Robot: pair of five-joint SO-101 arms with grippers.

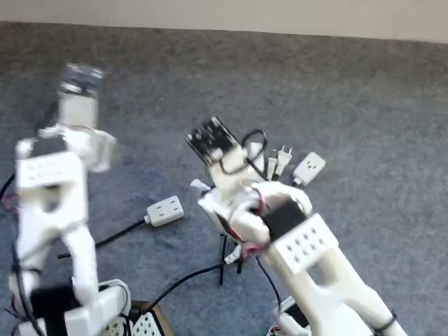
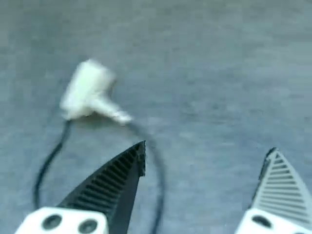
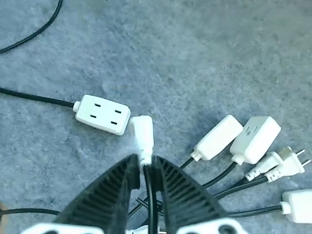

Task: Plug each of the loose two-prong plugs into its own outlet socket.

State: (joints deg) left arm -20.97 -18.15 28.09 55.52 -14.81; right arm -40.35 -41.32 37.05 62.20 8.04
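Right gripper (image 3: 145,160) is clamping a white plug (image 3: 141,132) by its cord end; left gripper (image 2: 207,147) is hanging with its fingers wide apart.
High view: an outlet socket (image 1: 166,210) is lying on the grey carpet (image 1: 364,91) between the arms, and loose plugs (image 1: 280,159) are lying beyond the right arm. Left wrist view: a blurred white socket (image 2: 87,90) is lying farther off. Right wrist view: the plug is held just beside the outlet socket's corner; I cannot tell if they are touching.

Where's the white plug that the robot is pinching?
In the right wrist view, the white plug is pinched in the right gripper, close beside the end of the corded outlet socket on the grey carpet.
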